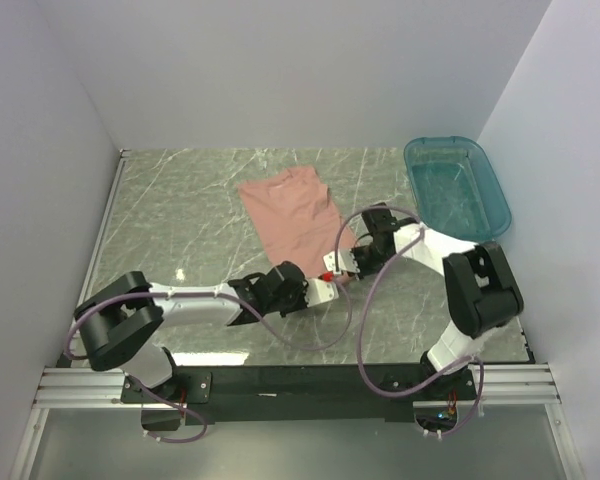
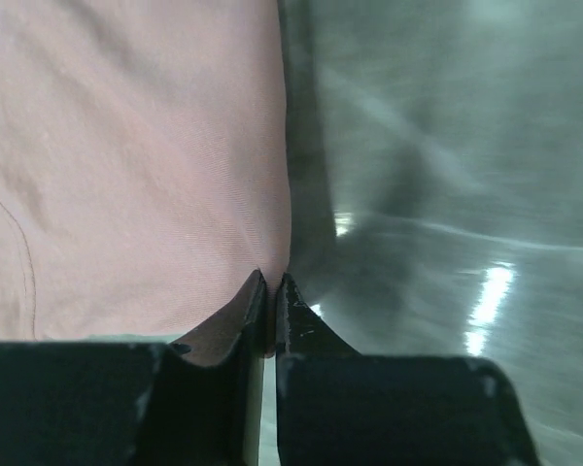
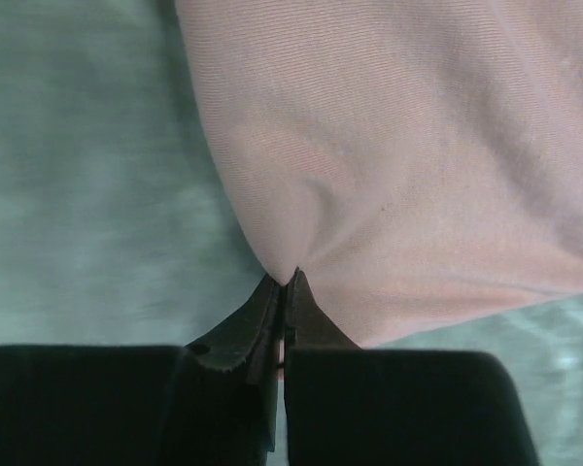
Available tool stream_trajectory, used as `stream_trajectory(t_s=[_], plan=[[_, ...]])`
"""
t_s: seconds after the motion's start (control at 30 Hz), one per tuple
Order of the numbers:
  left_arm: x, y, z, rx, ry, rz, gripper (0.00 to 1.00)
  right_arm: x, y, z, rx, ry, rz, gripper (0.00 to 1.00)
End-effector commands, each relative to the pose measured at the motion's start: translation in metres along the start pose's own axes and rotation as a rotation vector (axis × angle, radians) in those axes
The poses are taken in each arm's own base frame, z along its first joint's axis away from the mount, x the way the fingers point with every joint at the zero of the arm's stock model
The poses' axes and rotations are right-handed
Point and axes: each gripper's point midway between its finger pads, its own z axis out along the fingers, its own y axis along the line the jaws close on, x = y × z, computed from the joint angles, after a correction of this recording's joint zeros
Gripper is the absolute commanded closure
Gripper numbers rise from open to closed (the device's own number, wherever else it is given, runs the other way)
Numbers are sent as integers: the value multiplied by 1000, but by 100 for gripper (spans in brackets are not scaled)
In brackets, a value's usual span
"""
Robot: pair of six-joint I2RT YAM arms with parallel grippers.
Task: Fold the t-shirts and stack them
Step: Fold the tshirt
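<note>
A salmon-pink t-shirt (image 1: 292, 212) lies partly folded in the middle of the table, plain side up, its print hidden. My left gripper (image 1: 283, 280) is shut on the shirt's near edge; in the left wrist view the black jaws (image 2: 271, 283) pinch the fabric (image 2: 136, 165) at its right border. My right gripper (image 1: 354, 258) is shut on the shirt's near right corner; in the right wrist view the jaws (image 3: 287, 280) pinch a peak of cloth (image 3: 408, 146) lifted off the table.
A teal plastic tub (image 1: 456, 186) stands at the back right, beside the right arm. The grey marbled table (image 1: 180, 210) is walled by white panels at the left, back and right.
</note>
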Motion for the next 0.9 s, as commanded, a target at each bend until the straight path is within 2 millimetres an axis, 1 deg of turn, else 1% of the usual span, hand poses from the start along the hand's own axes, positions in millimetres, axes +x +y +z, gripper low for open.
stream_trajectory(t_s=[0.0, 0.03, 0.07, 0.1, 0.13, 0.17, 0.2, 0.23, 0.27, 0.3, 0.33, 0.4, 0.43, 0.5, 0.53, 0.57, 0.6, 0.63, 0.67, 0.7, 0.73, 0.77, 0.8, 0.83, 0.87], plan=[[-18, -40, -18, 109, -53, -20, 94, -10, 51, -22, -76, -44, 88, 100], [-18, -49, -22, 129, -45, -23, 96, -15, 65, -24, -98, -70, 120, 100], [-23, -66, -25, 163, -53, -10, 96, -20, 77, -34, -109, -77, 139, 100], [-25, -80, -28, 199, -58, -35, 97, -21, 86, -38, -117, -84, 148, 100], [-26, -91, -31, 219, -61, -39, 98, -22, 102, -38, -139, -91, 175, 100], [-37, -114, -38, 260, -107, 19, 99, -28, 113, -46, -143, -103, 178, 100], [-38, -120, -40, 256, -107, 12, 100, -30, 121, -48, -147, -108, 184, 100], [-39, -128, -41, 277, -101, -1, 99, -31, 136, -47, -164, -112, 210, 100], [-37, -131, -41, 288, -81, -12, 99, -35, 140, -52, -145, -121, 207, 100], [-44, -134, -41, 293, -91, -22, 99, -35, 144, -54, -141, -121, 208, 100], [-44, -135, -41, 294, -89, -18, 100, -36, 148, -55, -138, -118, 221, 100], [-40, -134, -44, 291, -74, -17, 100, -37, 144, -61, -99, -114, 236, 100], [-46, -129, -48, 278, -101, -21, 100, -38, 136, -66, -74, -117, 237, 100], [-48, -118, -52, 249, -125, -22, 100, -40, 124, -70, -49, -123, 262, 100], [-54, -108, -57, 231, -151, -36, 100, -44, 105, -78, -10, -130, 260, 100], [-53, -91, -56, 196, -154, -60, 100, -44, 94, -77, -11, -136, 275, 100], [-52, -81, -57, 181, -161, -72, 100, -47, 84, -79, -2, -148, 305, 100], [-62, -66, -62, 148, -209, -88, 100, -52, 56, -91, 49, -158, 298, 100], [-56, -41, -60, 95, -212, -103, 100, -51, 42, -87, 38, -164, 324, 100], [-53, -26, -60, 60, -217, -111, 100, -53, 29, -88, 43, -173, 357, 100], [-58, -12, -61, 42, -251, -118, 100, -60, -2, -102, 98, -187, 341, 100], [-51, 19, -60, -20, -247, -132, 100, -56, -12, -92, 60, -187, 375, 100], [-51, 34, -59, -41, -256, -140, 100, -58, -25, -91, 58, -196, 403, 100], [-43, 59, -56, -76, -249, -167, 100, -59, -54, -91, 73, -210, 410, 100], [-49, 78, -57, -105, -265, -155, 100, -60, -66, -90, 74, -215, 423, 100]])
